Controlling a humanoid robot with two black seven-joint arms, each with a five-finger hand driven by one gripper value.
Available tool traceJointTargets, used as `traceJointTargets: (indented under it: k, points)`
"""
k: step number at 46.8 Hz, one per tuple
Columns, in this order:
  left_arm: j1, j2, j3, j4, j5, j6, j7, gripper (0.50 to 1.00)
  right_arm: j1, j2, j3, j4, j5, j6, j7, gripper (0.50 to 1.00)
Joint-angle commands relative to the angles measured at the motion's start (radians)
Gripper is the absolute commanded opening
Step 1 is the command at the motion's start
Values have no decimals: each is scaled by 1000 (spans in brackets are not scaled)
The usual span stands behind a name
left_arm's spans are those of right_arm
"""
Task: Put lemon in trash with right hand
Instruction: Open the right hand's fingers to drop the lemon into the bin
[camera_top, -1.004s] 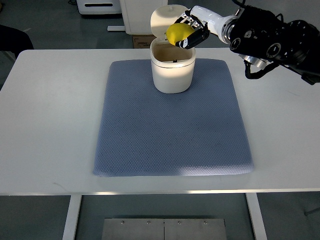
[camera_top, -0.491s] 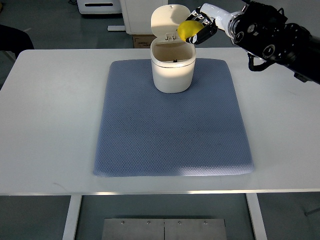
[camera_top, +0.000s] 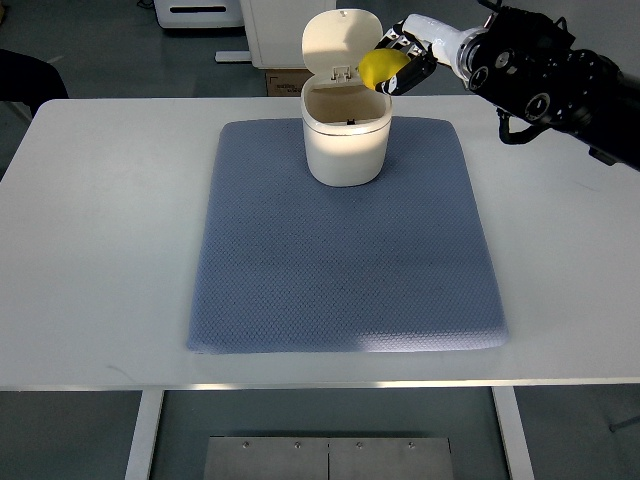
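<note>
A yellow lemon (camera_top: 380, 69) is held in my right hand (camera_top: 400, 66), whose arm comes in from the right edge. The hand holds the lemon in the air at the far right rim of the cream trash bin (camera_top: 346, 140). The bin stands on the far middle of the blue mat (camera_top: 345, 260) with its round lid (camera_top: 338, 42) flipped up and open. The inside of the bin looks light, and I cannot see anything lying in it. My left arm is out of view.
The mat lies on a white table (camera_top: 100, 220). Behind the table's far edge stand a white cabinet (camera_top: 275, 30) and a cardboard box (camera_top: 285, 80). A dark object (camera_top: 25, 80) shows at the far left.
My right hand carried the lemon from above the bin's opening to the right and slightly away, and now holds it at the bin's far right rim. The bin has not moved.
</note>
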Motion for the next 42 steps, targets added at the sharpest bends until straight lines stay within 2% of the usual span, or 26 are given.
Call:
traceJointTargets:
  k: [1,42]
  points:
    - [0,0,0,0,0,0,0,1000,2,0,3,0,0,0,-9,500]
    - [0,0,0,0,0,0,0,1000,-2,0,107,2,2,23,-32,500]
